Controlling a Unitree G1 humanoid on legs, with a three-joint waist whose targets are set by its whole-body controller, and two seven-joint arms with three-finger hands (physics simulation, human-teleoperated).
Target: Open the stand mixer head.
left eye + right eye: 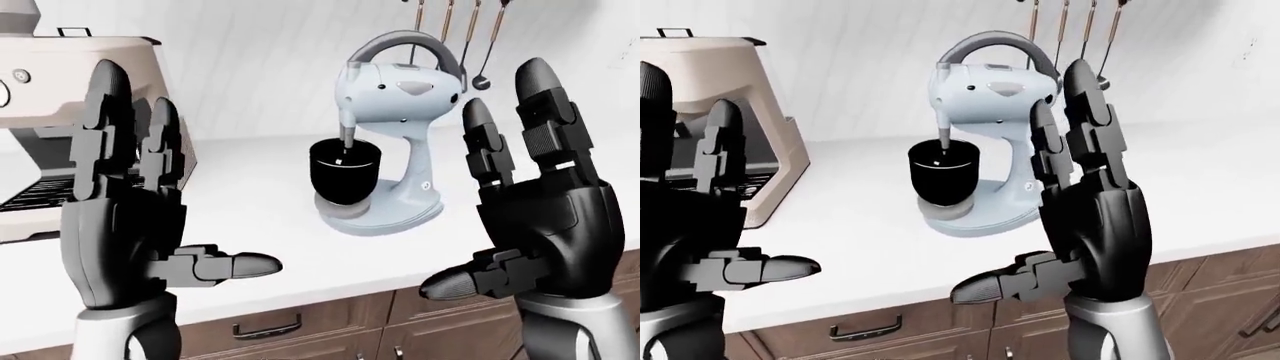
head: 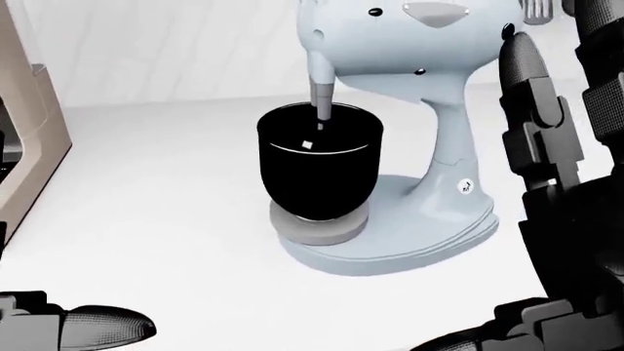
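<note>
A pale blue stand mixer (image 1: 405, 90) stands on the white counter (image 1: 250, 217) in the middle of the left-eye view. Its head (image 2: 410, 33) is down, with the beater shaft (image 2: 321, 95) in the black bowl (image 2: 320, 168). A grey handle arcs over the head. My left hand (image 1: 130, 225) is raised at the left, open and empty, well short of the mixer. My right hand (image 1: 540, 217) is raised at the right, open and empty, beside the mixer's column but nearer the camera, not touching it.
A beige espresso machine (image 1: 60, 112) stands on the counter at the left. Utensils (image 1: 470, 37) hang on the white wall above the mixer. Brown cabinet drawers (image 1: 300, 326) with dark handles run below the counter's edge.
</note>
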